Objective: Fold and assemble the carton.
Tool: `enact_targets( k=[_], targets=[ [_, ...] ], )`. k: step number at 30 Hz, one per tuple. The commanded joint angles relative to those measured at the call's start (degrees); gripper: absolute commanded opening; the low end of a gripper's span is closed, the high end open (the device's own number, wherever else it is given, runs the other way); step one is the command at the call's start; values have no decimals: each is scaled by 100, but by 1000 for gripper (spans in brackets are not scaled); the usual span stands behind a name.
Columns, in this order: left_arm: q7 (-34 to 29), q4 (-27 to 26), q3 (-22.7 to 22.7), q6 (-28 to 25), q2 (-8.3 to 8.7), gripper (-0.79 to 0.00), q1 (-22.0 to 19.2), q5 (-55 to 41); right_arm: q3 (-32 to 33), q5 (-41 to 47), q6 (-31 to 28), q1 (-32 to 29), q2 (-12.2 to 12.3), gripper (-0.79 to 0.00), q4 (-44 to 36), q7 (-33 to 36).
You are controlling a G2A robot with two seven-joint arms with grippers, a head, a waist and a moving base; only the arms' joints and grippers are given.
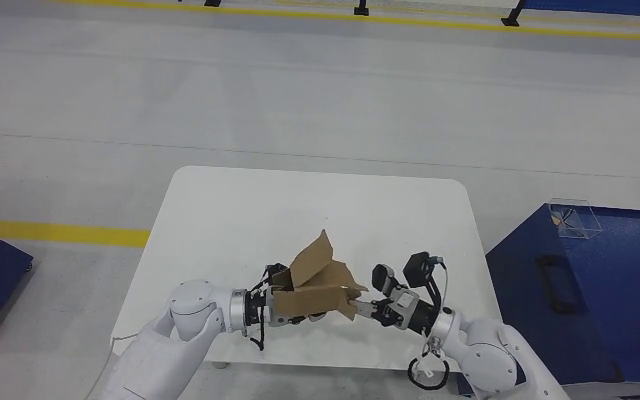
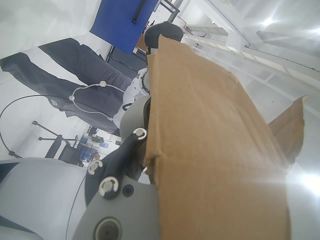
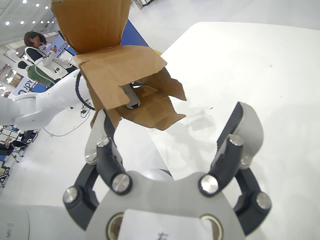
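Note:
A brown carton [image 1: 318, 280] is held up over the table's front edge, half unfolded, with one flap standing upward and others splayed. My left gripper [image 1: 275, 295] is shut on the carton's front wall. One of its fingers [image 3: 131, 98] shows inside the carton [image 3: 117, 76], another finger [image 2: 133, 118] lies against the outside of the wall [image 2: 212, 138]. My right gripper [image 3: 172, 116] is open at the carton's right side [image 1: 365, 300]. One of its fingers [image 3: 103, 126] touches the lower edge of a side flap; the other stands apart over the table.
The white table [image 1: 300, 200] stretches bare behind the carton. A blue cabinet [image 1: 560, 290] stands to the right of the table with a clear box [image 1: 575, 215] on top. Both arms are close to the table's front edge.

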Motion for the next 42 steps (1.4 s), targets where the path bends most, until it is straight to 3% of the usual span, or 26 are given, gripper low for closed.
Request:
enact_targets(
  k=[1, 22, 33, 42],
  targets=[
    [5, -19, 8, -11, 1, -785, 8, 7, -31, -14, 0, -3, -5, 0, -17, -4],
    [-76, -159, 155, -225, 3, -785, 41, 192, 21, -279, 392, 147, -37, 0, 432, -192],
    [-71, -279, 307, -361, 3, -785, 24, 516, 485, 359, 335, 64, -24, 0, 306, -334],
    [-25, -283, 392, -382, -9, -785, 17, 578, 11, -3, 393, 149, -71, 0, 272, -149]
  ],
)
